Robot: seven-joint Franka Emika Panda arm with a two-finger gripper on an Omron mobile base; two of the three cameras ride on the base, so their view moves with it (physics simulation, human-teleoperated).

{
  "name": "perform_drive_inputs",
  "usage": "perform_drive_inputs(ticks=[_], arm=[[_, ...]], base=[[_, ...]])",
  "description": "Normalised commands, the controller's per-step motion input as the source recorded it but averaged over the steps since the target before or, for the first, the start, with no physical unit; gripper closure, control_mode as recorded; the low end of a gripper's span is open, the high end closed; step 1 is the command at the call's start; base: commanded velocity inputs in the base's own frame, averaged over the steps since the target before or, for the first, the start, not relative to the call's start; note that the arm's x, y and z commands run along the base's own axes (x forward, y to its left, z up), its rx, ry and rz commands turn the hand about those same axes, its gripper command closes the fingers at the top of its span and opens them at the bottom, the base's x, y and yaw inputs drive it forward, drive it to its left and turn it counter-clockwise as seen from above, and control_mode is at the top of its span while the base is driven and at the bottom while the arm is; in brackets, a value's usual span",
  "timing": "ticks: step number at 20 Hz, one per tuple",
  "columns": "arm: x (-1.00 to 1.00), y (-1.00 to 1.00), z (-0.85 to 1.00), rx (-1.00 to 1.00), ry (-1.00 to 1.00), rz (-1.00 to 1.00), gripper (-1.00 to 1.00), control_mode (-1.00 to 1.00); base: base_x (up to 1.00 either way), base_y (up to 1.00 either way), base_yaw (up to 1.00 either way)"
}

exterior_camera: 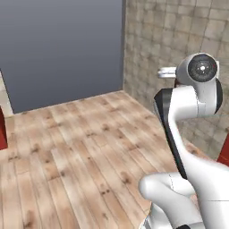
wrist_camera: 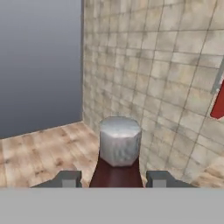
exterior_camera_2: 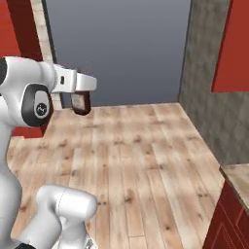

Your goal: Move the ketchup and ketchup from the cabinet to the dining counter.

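A ketchup bottle (wrist_camera: 117, 164), its grey cap seen close in the hand view, is clamped between the gripper (wrist_camera: 113, 179) fingers, while its labelled body (exterior_camera_2: 80, 102) is seen from the right base view above the wooden floor (exterior_camera_2: 136, 160).

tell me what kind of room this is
Probably a kitchen, seen from a bare corner of it: a red cabinet hangs on the tiled wall, a marbled worktop sits on a red base unit, and the jaws are closed on a ketchup bottle. The floor is wood planks.
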Motion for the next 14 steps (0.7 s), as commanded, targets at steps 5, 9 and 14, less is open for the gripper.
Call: perform_drive_inputs(ticks=[5, 9, 14], arm=[[0.00, 0.00, 0.00, 0.00, 0.00, 0.00, 1.00, 1.00], [0.00, 0.00, 0.00, 0.00, 0.00, 0.00, 1.00, 1.00], [0.00, 0.00, 0.00, 0.00, 0.00, 0.00, 1.00, 1.00]], base=[[-0.02, 0.00, 1.00], [0.13, 0.00, 0.94], [0.47, 0.00, 0.69]])
